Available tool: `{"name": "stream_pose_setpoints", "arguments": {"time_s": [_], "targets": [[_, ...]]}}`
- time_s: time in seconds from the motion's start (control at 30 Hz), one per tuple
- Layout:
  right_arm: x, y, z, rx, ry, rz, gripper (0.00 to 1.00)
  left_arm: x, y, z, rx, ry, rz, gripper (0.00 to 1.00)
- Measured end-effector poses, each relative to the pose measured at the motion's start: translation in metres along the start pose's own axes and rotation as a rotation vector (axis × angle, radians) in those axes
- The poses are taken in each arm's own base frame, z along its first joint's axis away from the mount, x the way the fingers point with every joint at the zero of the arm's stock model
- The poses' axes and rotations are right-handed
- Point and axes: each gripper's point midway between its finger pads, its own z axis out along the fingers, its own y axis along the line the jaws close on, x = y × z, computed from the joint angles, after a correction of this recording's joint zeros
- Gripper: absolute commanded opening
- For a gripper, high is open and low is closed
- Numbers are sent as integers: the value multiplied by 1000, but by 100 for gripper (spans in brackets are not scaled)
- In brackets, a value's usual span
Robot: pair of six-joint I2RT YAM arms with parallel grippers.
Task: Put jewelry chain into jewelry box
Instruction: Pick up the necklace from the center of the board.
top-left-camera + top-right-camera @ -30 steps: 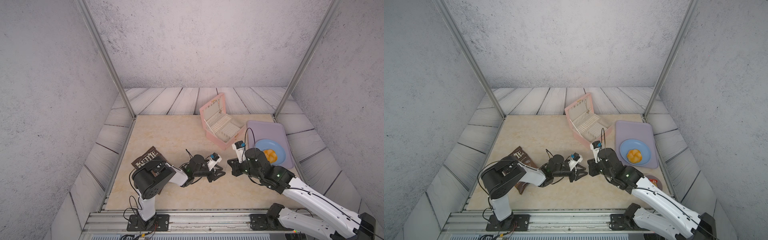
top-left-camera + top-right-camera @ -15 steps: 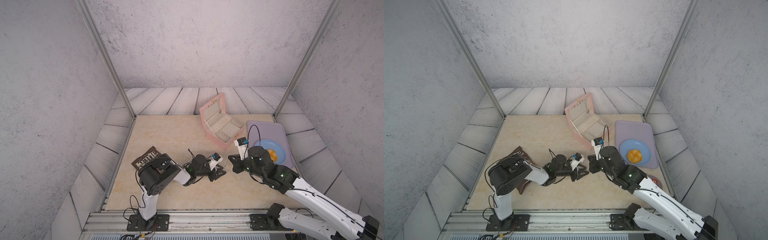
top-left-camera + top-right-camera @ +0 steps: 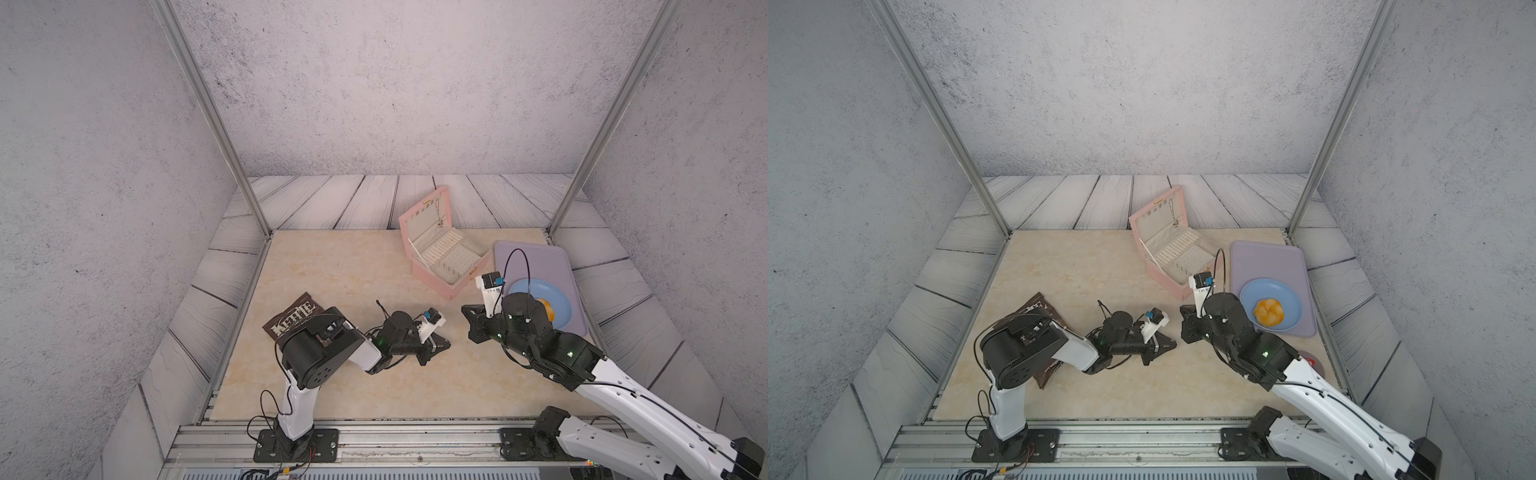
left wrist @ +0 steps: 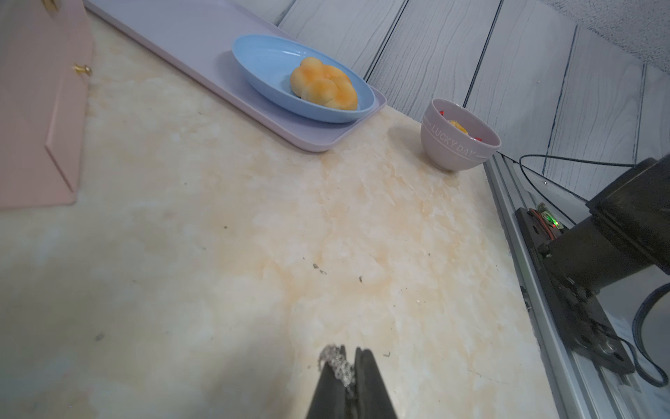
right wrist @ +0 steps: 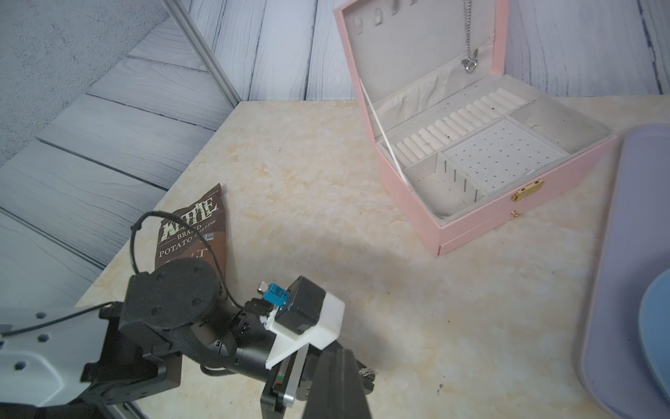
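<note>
The left gripper [image 4: 350, 357] is clenched on the chain [image 4: 337, 362], the right gripper [image 5: 339, 359] is clenched empty, so lifting and carrying it into the open box [image 5: 507, 214] is not yet done.

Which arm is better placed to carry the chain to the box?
Left. Its hand is shut on the chain, while the right hand is shut with nothing visible in it. The box stands open.
</note>
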Motion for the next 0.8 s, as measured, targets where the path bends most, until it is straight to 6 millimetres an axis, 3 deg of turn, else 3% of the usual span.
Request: {"name": "stream_pose_setpoints", "arguments": {"time_s": [0.13,0.23,0.4,0.53,0.67,0.8], "targets": [[9,-9,7,42,18,24,0,5,-8,-14,-2,22,-50,5],[33,-17,18,63,72,31,0,-8,-17,-23,7,18,-92,5],[87,-24,30,31,174,26,21,-34,-30,-37,23,30,-167,5],[116,-16,28,-99,163,-17,34,-42,-36,-53,39,62,-247,6],[129,1,24,-269,77,-88,41,-52,-44,-67,60,88,-297,6],[135,16,20,-398,1,-163,46,-74,-63,-79,110,71,-302,7]]}}
